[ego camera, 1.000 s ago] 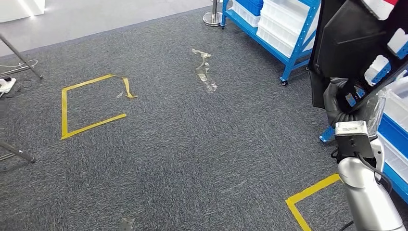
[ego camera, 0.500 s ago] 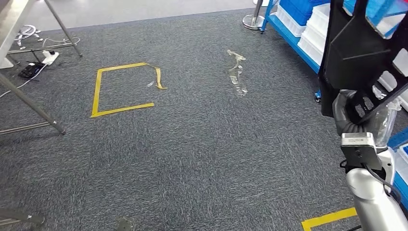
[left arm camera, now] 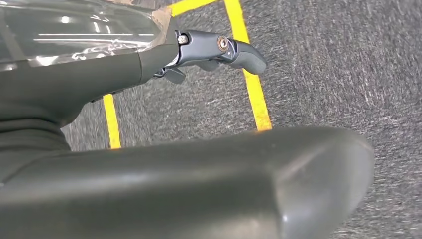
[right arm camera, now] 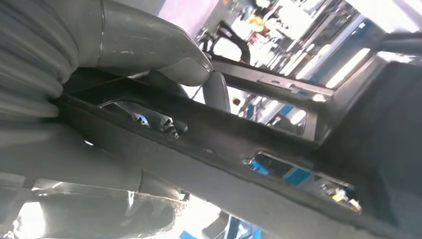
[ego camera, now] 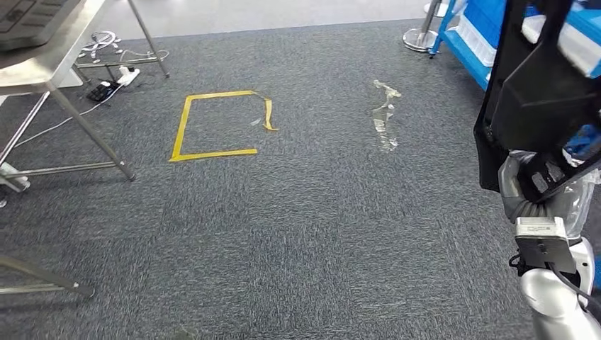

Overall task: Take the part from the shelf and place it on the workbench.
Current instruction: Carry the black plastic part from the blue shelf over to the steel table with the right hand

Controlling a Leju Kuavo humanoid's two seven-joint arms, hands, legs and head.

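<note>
Carrying part (ego camera: 538,78) | right robot hand (ego camera: 531,180) clamped on its lower edge | left robot hand (left arm camera: 219,47) empty, fingers loosely apart | keep it upright, approach surface (ego camera: 42,60) slowly

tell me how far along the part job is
Pickup looks done: the right hand grips the large black plastic frame part, held up off the blue metal shelf. In hand: carrying it over the grey carpet. Left: reaching the metal-legged workbench at far left and setting the part down.
</note>
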